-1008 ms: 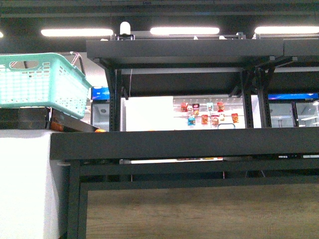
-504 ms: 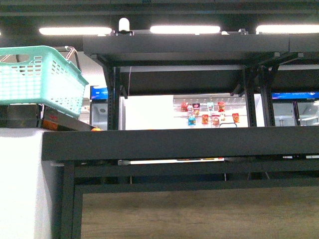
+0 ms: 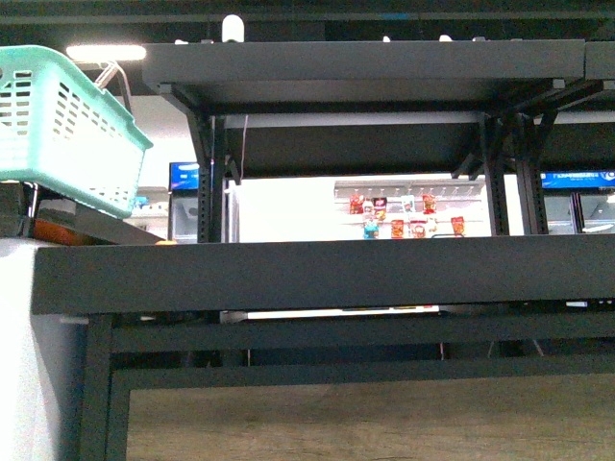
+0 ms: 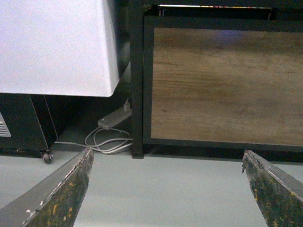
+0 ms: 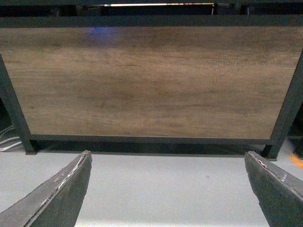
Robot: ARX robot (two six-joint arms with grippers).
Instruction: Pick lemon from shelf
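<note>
Backlighting turns the shelf (image 3: 327,274) near-black in the front view. The white wall (image 3: 283,211) behind it and the white cover (image 3: 24,365) beside its left end are blown out, and a ceiling strip light (image 3: 106,52) glares. Wrist views are softly, evenly lit. The left end effector (image 4: 166,158) and right end effector (image 5: 168,156) look soft-edged, and a faint blue glint marks the wood panel (image 5: 142,80).

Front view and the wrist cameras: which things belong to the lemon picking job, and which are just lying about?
For the job: shelf; left gripper and right gripper, both open and holding nothing. No lemon shows.

Lying about: basket; power strip; snack packets in the background.
</note>
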